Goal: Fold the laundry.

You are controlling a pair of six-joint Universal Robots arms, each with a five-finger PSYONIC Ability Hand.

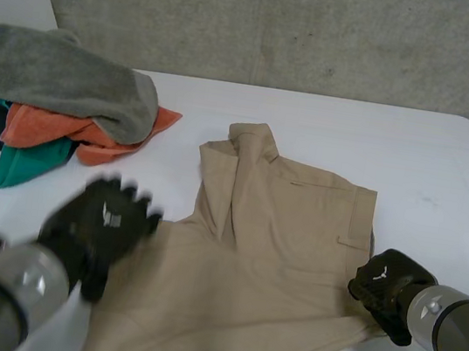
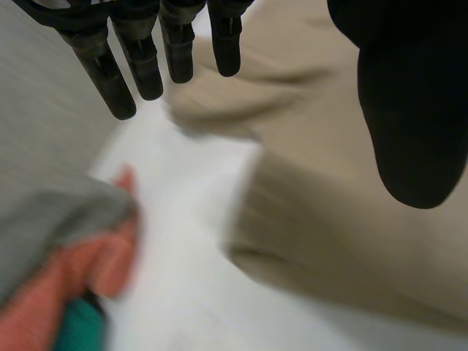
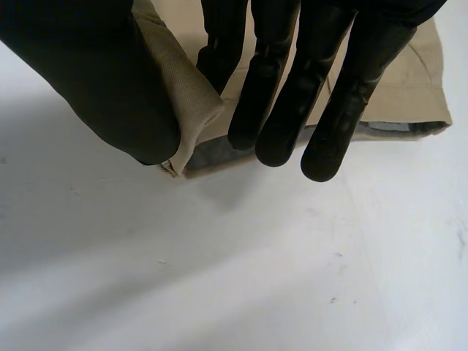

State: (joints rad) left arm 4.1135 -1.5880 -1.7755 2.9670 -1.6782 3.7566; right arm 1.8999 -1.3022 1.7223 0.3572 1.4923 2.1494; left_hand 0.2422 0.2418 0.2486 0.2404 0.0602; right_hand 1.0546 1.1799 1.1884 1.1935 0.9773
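Right hand [image 1: 388, 284] clamped on the 4 o'clock corner of the beige garment [image 1: 269, 242]. Left hand [image 1: 102, 222], fingers straight and empty, hovers at its 9 o'clock edge.

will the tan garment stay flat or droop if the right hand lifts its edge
Likely droops: the tan garment lies creased and folded on itself. Probably light: its edge curls where the right hand pinches it.

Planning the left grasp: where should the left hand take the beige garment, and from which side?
Probably the left edge of the beige garment, approached from the side of the cloth pile: it lies flat, the right hand pinches the opposite edge, and the open left hand hovers there.
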